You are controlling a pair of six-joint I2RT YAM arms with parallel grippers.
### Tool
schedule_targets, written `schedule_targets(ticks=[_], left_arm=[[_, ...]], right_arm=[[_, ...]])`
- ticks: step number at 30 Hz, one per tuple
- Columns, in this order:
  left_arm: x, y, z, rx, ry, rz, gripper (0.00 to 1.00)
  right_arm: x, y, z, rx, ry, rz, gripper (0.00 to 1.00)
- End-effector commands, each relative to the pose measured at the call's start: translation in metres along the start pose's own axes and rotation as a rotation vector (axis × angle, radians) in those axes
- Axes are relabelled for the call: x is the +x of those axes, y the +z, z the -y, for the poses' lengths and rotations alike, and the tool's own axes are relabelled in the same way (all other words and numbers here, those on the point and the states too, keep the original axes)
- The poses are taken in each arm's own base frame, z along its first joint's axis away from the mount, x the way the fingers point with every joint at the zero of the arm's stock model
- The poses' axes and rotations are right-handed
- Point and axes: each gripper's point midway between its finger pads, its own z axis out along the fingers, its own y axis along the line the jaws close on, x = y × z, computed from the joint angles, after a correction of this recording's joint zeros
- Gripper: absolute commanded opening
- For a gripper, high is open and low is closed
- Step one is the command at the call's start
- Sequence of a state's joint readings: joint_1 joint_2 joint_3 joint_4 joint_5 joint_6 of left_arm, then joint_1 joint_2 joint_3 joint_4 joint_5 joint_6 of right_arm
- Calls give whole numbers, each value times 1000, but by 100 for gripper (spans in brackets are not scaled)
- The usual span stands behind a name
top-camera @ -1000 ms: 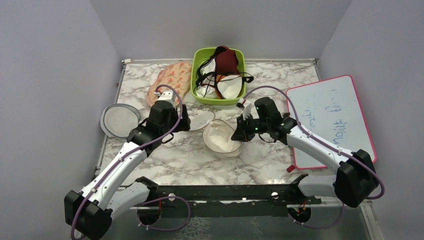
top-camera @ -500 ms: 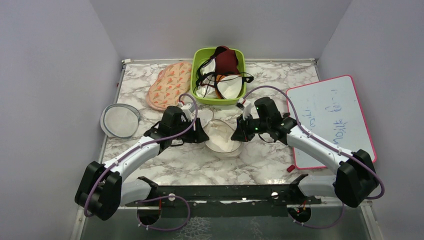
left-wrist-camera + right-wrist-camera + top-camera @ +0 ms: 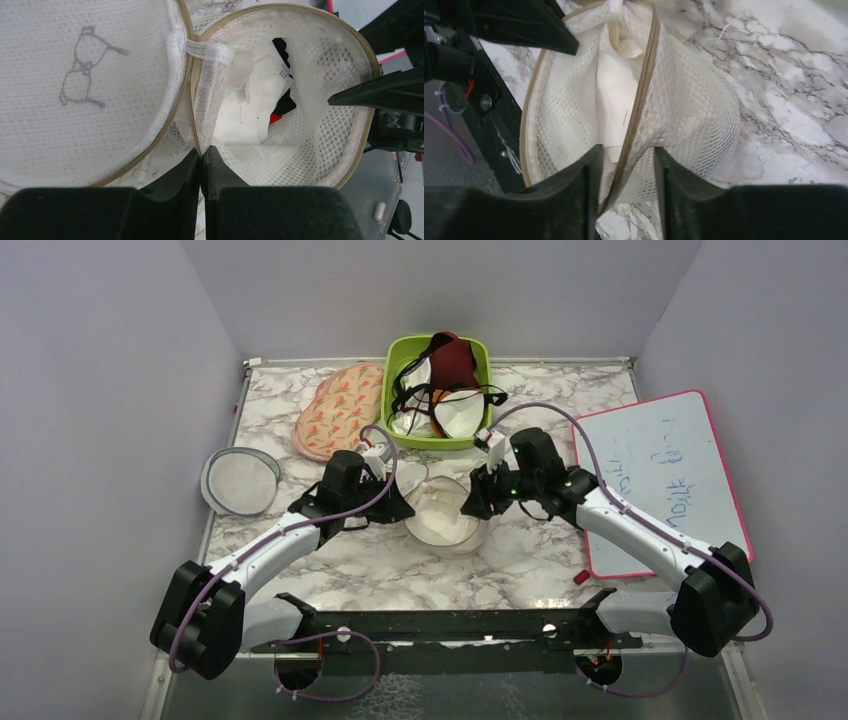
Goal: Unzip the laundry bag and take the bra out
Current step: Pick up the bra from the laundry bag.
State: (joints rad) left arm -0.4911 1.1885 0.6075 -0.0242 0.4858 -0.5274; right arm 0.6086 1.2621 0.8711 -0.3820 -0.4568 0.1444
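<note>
The laundry bag (image 3: 447, 522) lies unzipped in the middle of the table, its cream mesh bowl (image 3: 310, 135) gaping. Its lid (image 3: 85, 75), marked with a black drawing, is flipped to the left. Inside are white cloth and a small patch of the red bra (image 3: 273, 118) with black trim. My left gripper (image 3: 404, 508) (image 3: 202, 152) is shut on the bag's left rim next to the hinge. My right gripper (image 3: 471, 502) (image 3: 626, 165) is open, its fingers (image 3: 591, 175) astride the tan zip rim (image 3: 639, 100) on the bag's right side without pinching it.
A green bin (image 3: 400, 355) at the back holds a dark maroon garment, white cloths and black straps. Pink floral pads (image 3: 340, 410) lie to its left. A grey-rimmed mesh disc (image 3: 240, 482) sits at the left edge, and a whiteboard (image 3: 660, 470) at the right.
My left arm swung right from beside the lid to the bag's left rim and shut on it. My right gripper let go of the right rim and now stands open.
</note>
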Motion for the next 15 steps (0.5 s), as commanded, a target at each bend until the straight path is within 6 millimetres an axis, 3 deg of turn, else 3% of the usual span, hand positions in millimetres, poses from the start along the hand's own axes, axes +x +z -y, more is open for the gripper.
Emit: schedule_targets(ticks=[1,5,8,12,15], left_arm=[[-3,-6,14,63,56,6,0],[-3,-8,18,81,59,3,0],[-8,-10,21,83,73,23,0],[-10,-12,22,81,82,32,0],[-9,-12,21,79,79,31,0]], right_arm=[[-54,-25,1,81,-140,108,47],[-87,-32,-26,-33,-219,174,51],[-99,-25,-44,-92,-253,188,51],[-88,2,-67,-187,-277,124,50],[-80,20,-72,-222,-264,86,45]])
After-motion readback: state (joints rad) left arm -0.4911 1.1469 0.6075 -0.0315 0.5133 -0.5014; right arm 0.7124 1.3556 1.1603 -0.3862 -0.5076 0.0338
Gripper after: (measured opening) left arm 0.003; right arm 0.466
